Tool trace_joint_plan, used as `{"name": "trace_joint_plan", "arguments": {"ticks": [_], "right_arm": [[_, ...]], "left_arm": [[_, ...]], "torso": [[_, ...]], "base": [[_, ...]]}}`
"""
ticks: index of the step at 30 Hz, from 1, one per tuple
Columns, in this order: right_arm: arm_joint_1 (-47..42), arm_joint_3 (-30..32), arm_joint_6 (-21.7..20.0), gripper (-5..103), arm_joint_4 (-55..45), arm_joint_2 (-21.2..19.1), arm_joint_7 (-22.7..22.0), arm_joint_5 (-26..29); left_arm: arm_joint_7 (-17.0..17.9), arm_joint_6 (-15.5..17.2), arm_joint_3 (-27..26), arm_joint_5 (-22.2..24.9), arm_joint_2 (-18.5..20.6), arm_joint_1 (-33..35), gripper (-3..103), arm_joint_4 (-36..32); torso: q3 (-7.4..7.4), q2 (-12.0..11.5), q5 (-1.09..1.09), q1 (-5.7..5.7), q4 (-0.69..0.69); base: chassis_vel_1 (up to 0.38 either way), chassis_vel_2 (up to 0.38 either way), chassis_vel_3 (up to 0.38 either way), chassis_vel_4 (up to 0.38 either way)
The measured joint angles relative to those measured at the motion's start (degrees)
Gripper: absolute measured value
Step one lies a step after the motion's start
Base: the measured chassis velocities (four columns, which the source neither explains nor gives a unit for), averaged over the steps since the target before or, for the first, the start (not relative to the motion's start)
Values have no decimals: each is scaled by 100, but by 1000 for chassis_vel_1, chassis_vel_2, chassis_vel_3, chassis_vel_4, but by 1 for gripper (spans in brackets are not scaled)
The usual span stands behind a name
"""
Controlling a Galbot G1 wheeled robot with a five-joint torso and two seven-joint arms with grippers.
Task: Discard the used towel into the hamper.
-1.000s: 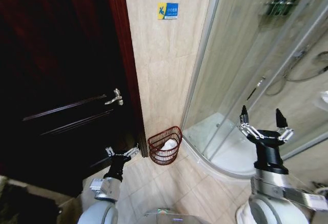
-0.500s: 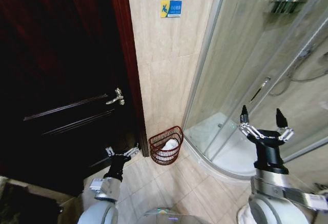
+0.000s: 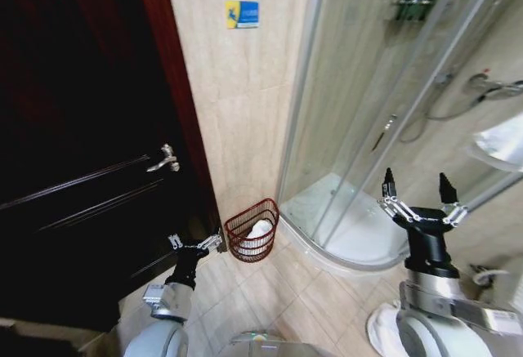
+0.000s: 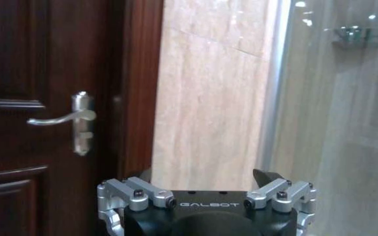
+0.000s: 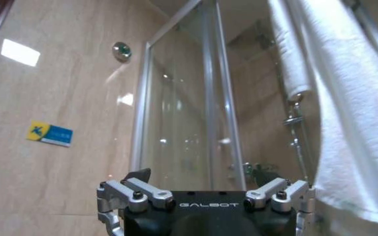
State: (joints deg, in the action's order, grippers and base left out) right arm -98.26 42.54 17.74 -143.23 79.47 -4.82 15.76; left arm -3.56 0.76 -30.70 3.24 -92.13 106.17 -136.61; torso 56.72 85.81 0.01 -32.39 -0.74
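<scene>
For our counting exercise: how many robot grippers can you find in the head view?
2. The left gripper is low by the dark door, close to the hamper. The right gripper is raised before the shower glass, jaws open.

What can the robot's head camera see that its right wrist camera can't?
The head camera sees the red-brown hamper on the floor with something white inside, the dark door with its handle, and the left end effector low near the door. The right wrist camera sees a white towel hanging close by. Both see the blue and yellow sign on the tiled wall, the glass shower, and the open right end effector.
</scene>
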Motion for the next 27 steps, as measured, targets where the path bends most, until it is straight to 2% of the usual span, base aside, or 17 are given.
{"name": "trace_joint_plan", "arguments": {"ticks": [18, 27], "right_arm": [[-6, -16, -31, 100, 0, 4, -16, 20], [-6, 6, -32, 100, -1, 6, -18, 36]], "left_arm": [[0, 0, 0, 0, 0, 0, 100, 0], [0, 0, -1, 0, 0, 0, 100, 0]], "torso": [[0, 0, -1, 0, -2], [0, 0, -3, 0, -1]], "base": [[-8, -5, -9, -7], [-112, -123, 119, 115]]}}
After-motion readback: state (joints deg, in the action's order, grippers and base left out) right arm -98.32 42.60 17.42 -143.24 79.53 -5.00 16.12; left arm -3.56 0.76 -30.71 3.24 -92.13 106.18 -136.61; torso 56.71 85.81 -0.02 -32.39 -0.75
